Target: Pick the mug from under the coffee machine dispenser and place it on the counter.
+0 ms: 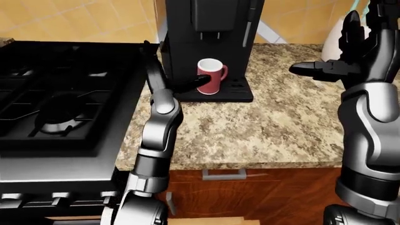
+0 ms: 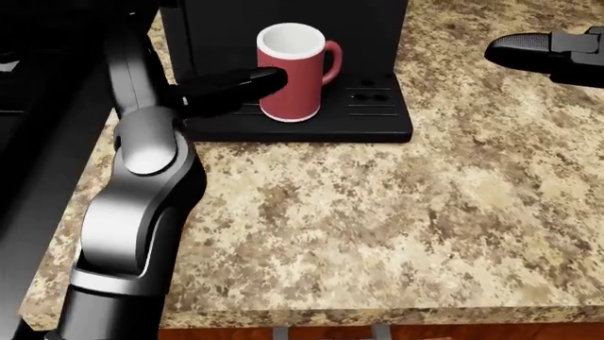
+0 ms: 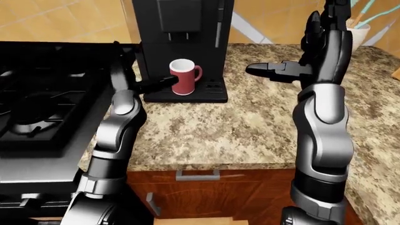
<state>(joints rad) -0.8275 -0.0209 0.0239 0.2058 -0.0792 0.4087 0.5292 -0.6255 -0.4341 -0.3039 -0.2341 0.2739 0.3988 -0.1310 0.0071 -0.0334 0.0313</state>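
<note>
A red mug with a white interior stands upright on the drip tray of a black coffee machine, handle facing right in the head view. The left hand touches the mug's left side, fingers extended, not closed around it. The right hand hovers open, well apart. The mug looks rigid, smooth and breakable; gripping around the body seems safest

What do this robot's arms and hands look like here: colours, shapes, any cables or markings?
Both arms are glossy silver-grey rounded segments joined by dark ribbed joints. The left hand and right hand are matte black with blunt, tapered fingers. No cables or markings show.
</note>
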